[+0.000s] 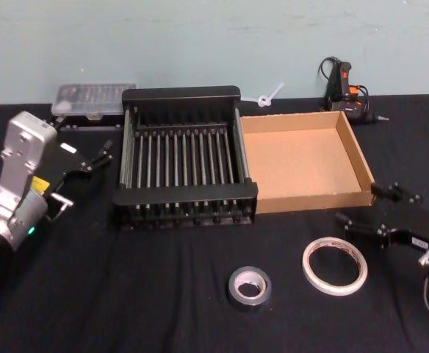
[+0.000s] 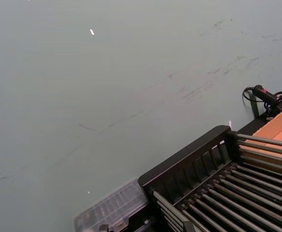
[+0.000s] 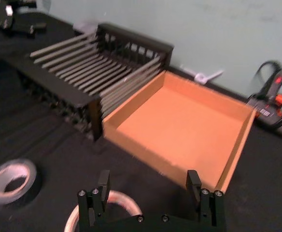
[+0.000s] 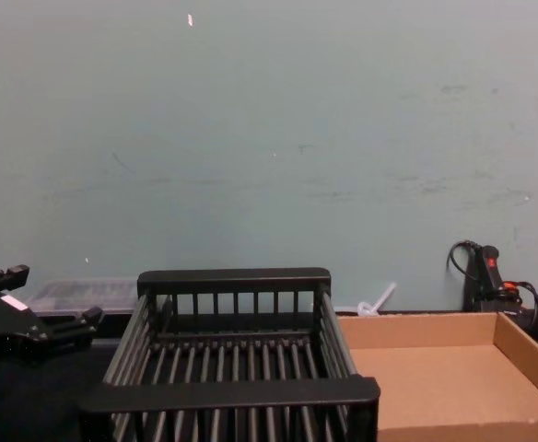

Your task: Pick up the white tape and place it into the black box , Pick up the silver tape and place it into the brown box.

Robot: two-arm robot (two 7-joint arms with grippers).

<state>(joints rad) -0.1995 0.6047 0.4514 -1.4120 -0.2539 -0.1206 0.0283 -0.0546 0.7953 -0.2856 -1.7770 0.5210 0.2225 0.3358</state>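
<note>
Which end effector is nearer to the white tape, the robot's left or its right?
Right. The right end effector hangs open just beside the white tape, toward the brown box. The left end effector is open too, far across the table beyond the black box.

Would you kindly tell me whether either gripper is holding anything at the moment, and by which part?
Nothing is held. The right gripper is open above the cloth near the white translucent tape ring; the left gripper is open beside the black slatted crate.
</note>
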